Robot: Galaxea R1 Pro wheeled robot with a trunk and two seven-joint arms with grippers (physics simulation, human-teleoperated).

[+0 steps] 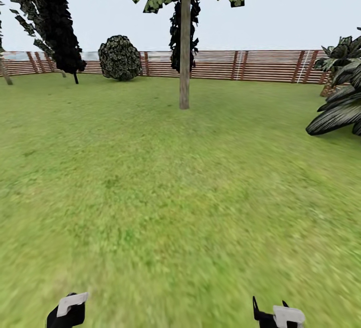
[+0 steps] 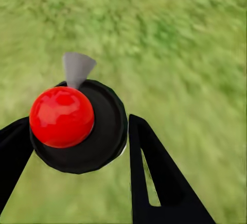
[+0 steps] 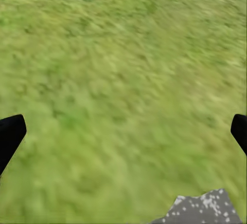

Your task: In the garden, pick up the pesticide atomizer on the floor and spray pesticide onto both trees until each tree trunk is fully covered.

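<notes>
Atomizer carried; tree trunk ahead across lawn.

Head view: the tree trunk (image 1: pixel 184 57) stands upright straight ahead, well apart, midway between the left gripper (image 1: pixel 67 310) and right gripper (image 1: pixel 281 315). Left wrist view: fingers (image 2: pixel 154 178) clamp the pesticide atomizer (image 2: pixel 77 124), red spot up. Right wrist view: fingers (image 3: pixel 10 134) spread apart above grass and a grey stepping stone (image 3: pixel 203 211).

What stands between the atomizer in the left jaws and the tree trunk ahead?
Nothing visible: open lawn lies between the left gripper, holding the pesticide atomizer, and the tree trunk.
</notes>
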